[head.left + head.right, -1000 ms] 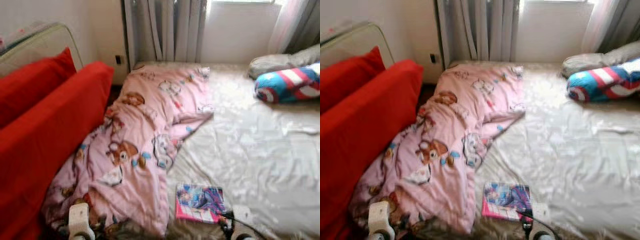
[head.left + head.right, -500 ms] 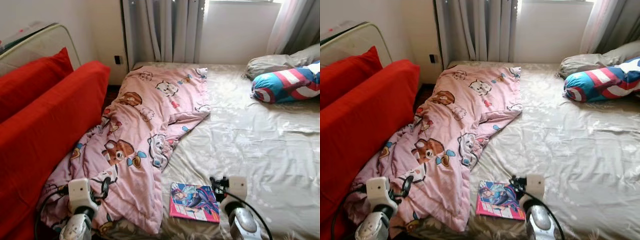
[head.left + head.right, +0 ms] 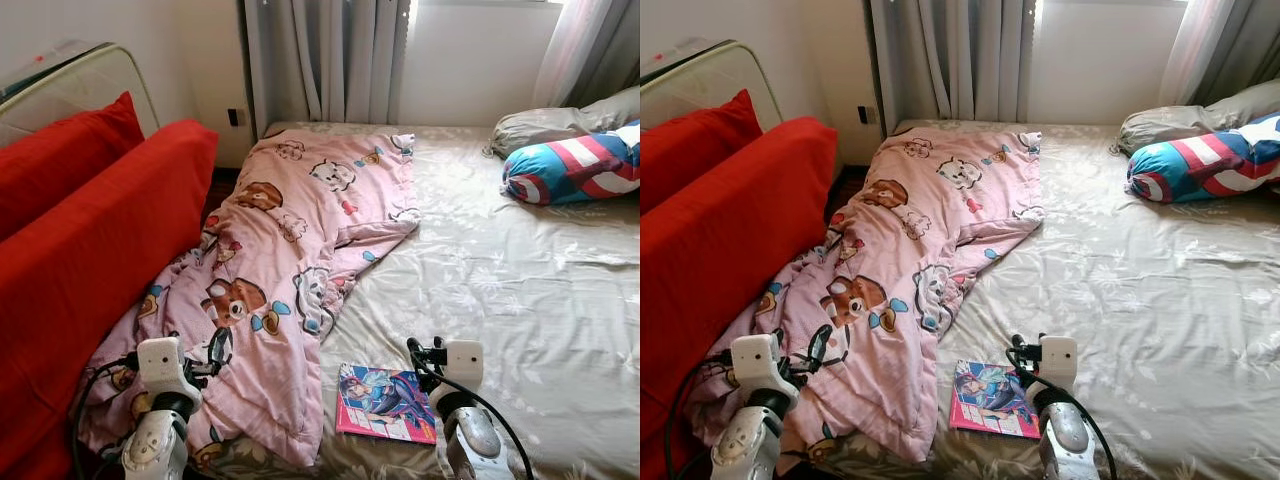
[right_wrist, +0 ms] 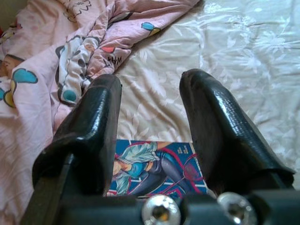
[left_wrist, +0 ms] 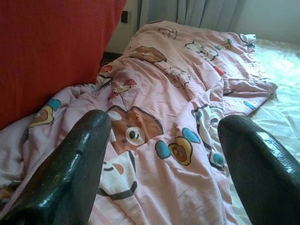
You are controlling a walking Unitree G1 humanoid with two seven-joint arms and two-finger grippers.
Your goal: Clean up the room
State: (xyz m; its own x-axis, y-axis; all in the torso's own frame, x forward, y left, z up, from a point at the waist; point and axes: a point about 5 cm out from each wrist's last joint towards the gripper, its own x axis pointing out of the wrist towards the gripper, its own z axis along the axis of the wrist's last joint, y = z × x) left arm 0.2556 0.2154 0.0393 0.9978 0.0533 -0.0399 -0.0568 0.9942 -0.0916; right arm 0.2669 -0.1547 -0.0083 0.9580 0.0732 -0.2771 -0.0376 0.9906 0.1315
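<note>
In the left eye view, a bed (image 3: pixel 520 290) with a pale sheet is seen. A crumpled pink blanket (image 3: pixel 280 270) is spread along the bed's left half, beside a red sofa (image 3: pixel 90 250), and a comic book (image 3: pixel 387 403) lies flat on the sheet just beside the blanket's near hem. A striped cushion (image 3: pixel 572 168) rests at the bed's far right corner. The left claw (image 3: pixel 215 352) is held over the blanket's near end; the right claw (image 3: pixel 422 352) hovers just beside the book.

In the left wrist view, the left claw (image 5: pixel 164 154) is seen spread wide, with the blanket below it, nothing gripped.

In the right wrist view, the right claw (image 4: pixel 150 117) is parted and empty, with the book just under its fingers.

The step in hand is judged to be the approach to the book; a lowering over its edge and a closing are called for next.
</note>
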